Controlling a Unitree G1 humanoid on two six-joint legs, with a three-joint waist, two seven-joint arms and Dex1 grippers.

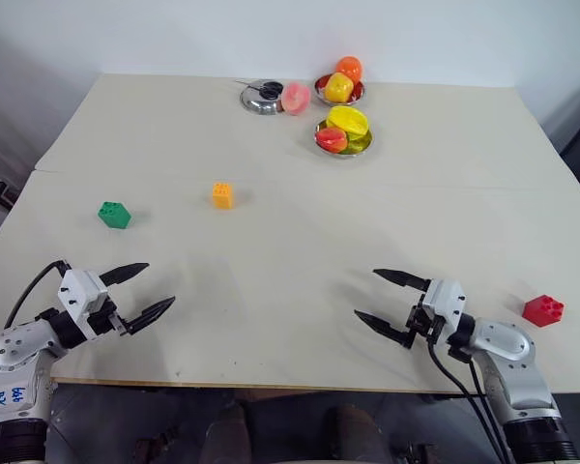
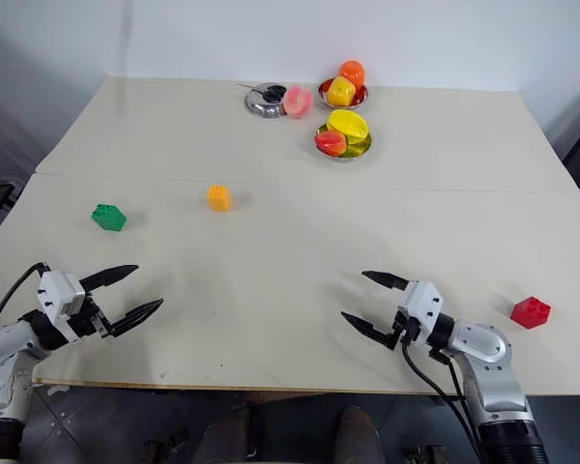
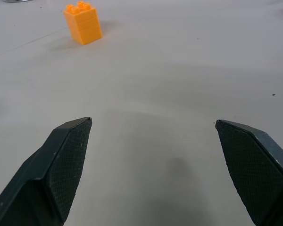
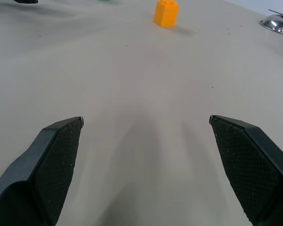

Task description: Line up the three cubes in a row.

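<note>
Here, three scattered cubes on the desk (image 1: 271,319), both grippers empty, before any grasp.

Head views: the green cube (image 1: 114,215) sits near the desk's left edge, the orange-yellow cube (image 1: 222,195) a little inward of it, and the red cube (image 1: 543,309) well apart by the front right corner. The left gripper (image 1: 140,293) and right gripper (image 1: 384,303) hover over the front edge, jaws spread wide, holding nothing. Left wrist view: parted fingers (image 3: 61,174) face the orange-yellow cube. Right wrist view: likewise. Judged step: none aligned yet; next, probably, the right gripper must turn to the outlying red cube.
</note>
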